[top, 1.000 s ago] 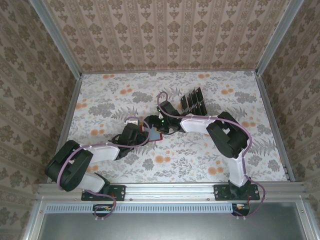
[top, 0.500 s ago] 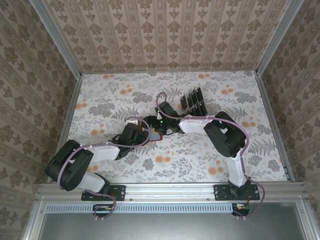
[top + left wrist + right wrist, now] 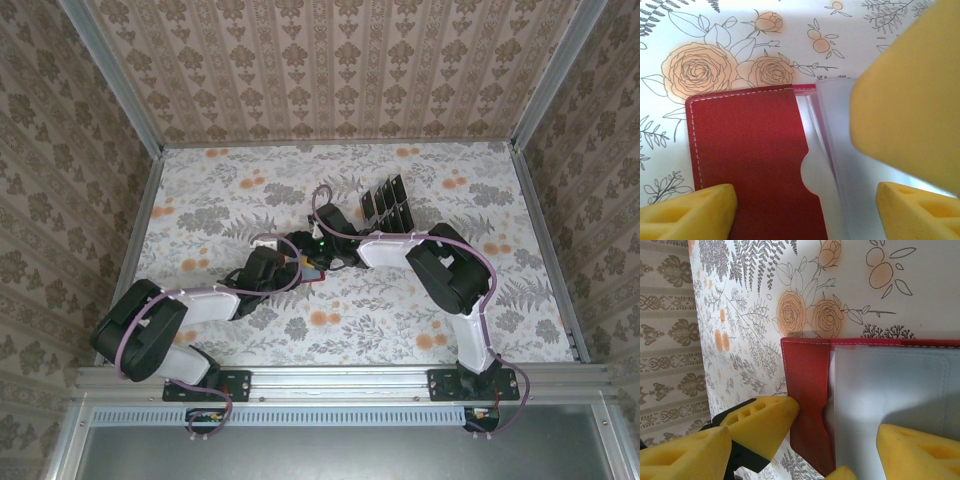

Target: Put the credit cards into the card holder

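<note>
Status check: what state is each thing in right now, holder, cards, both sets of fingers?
card holder: open, lying flat, pale pocket exposed, no card seen in it.
credit cards: standing on edge in a row, apart from the card holder.
left fingers: apart, over the card holder.
right fingers: apart, over the card holder, holding no card.

Both arms reach in toward the middle, elbows bent out wide. The left arm (image 3: 215, 300) lies low, with the left gripper (image 3: 293, 263) pointing right, fingers (image 3: 690, 210) spread apart. The right arm (image 3: 395, 247) stretches left, with the right gripper (image 3: 311, 264) tipped down, jaws wide, close against the left one.
</note>
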`<state>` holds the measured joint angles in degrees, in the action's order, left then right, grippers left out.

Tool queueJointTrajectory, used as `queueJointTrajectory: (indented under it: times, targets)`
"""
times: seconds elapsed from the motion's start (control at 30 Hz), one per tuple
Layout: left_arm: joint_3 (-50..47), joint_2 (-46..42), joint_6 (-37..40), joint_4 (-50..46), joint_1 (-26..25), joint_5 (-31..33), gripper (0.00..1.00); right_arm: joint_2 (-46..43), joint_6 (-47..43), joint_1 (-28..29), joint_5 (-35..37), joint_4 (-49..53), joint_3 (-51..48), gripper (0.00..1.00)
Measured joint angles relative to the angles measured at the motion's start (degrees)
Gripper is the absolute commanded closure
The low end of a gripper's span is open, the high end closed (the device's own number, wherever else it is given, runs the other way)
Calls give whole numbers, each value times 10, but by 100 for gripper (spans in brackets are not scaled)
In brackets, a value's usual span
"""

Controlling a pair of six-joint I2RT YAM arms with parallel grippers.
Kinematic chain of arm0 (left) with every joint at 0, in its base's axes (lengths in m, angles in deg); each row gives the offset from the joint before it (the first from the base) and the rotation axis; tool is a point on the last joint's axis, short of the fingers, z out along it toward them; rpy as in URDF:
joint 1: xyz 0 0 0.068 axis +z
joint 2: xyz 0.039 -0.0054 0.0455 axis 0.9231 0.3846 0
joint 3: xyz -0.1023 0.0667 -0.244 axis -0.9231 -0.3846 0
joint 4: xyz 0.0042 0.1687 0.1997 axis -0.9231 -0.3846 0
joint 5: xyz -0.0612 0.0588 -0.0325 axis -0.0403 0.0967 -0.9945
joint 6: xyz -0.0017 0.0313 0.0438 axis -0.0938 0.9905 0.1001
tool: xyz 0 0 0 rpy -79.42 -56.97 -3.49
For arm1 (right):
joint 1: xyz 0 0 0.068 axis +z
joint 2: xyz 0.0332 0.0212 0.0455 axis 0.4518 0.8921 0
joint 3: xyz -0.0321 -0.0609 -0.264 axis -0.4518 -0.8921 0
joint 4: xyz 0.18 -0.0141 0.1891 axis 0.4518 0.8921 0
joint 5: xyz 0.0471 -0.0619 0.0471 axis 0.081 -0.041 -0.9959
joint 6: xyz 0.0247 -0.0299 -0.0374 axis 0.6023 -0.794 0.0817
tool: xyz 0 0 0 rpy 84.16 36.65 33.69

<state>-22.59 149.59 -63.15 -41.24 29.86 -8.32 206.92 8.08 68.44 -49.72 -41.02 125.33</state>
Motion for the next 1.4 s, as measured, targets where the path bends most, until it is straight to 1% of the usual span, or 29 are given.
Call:
queueJointTrajectory:
  times: [0.13, 0.37, 0.67, 1.03, 1.4]
  targets:
    - [1, 12, 0, 14, 0, 8, 33, -1, -2, -2, 0, 0, -5, 22]
    - [0, 16, 0, 18, 0, 20, 37, -37, -20, -14, 17, 27, -23, 22]
    - [0, 27, 0, 36, 0, 28, 38, -56, -50, -18, 41, 53, -29, 22]
    - [-2, 34, 0, 51, 0, 31, 38, -54, -52, -18, 42, 60, -38, 22]
    - [-2, 35, 0, 53, 0, 32, 38, -32, -52, -12, 39, 57, -28, 22]
